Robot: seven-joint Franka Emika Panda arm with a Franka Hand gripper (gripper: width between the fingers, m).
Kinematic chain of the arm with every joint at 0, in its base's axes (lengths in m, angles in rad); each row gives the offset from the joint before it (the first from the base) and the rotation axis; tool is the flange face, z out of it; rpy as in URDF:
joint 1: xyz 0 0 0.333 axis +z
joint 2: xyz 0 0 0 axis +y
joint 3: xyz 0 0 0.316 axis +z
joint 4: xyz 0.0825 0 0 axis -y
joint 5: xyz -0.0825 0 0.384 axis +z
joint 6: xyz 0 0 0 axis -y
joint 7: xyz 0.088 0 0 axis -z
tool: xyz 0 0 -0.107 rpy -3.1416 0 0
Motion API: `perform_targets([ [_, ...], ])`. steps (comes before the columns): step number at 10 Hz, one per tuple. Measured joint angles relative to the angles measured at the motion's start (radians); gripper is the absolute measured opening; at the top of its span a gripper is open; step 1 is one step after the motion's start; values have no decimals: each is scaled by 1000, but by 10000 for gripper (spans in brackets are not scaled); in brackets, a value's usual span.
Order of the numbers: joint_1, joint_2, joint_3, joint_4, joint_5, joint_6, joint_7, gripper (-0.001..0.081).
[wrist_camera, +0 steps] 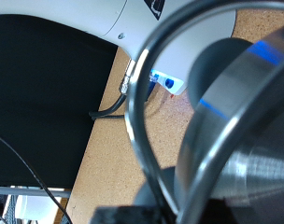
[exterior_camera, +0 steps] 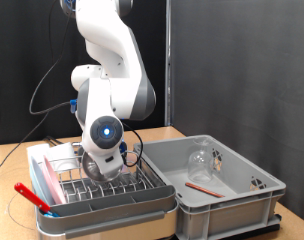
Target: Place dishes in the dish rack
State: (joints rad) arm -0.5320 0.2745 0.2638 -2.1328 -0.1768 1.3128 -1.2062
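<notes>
My gripper (exterior_camera: 92, 166) hangs low over the chrome wire dish rack (exterior_camera: 127, 192) at the exterior view's lower left. It is shut on the shiny steel bowl (exterior_camera: 94, 158), held tilted just above the prongs. The bowl's rim and wall (wrist_camera: 245, 112) fill the right half of the wrist view; my fingers are hidden there. A pink plate (exterior_camera: 54, 180) stands on edge in the rack's left part. A clear glass (exterior_camera: 200, 158) and a thin red utensil (exterior_camera: 199, 187) lie in the grey plastic tub (exterior_camera: 237, 200) to the right.
A red piece (exterior_camera: 30, 193) sticks out at the rack's front left corner. The tub stands right beside the rack on a wooden table (exterior_camera: 12, 160). Black curtains hang behind. Cables run over the table in the wrist view (wrist_camera: 109, 110).
</notes>
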Motion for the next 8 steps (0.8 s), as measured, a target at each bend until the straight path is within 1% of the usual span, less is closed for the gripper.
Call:
perform_targets([
  [2, 3, 43, 5, 45, -3, -35, -8, 44],
  [4, 5, 46, 5, 64, -13, -34, 2, 41],
  [8, 4, 43, 3, 100, -29, -5, 42, 41],
])
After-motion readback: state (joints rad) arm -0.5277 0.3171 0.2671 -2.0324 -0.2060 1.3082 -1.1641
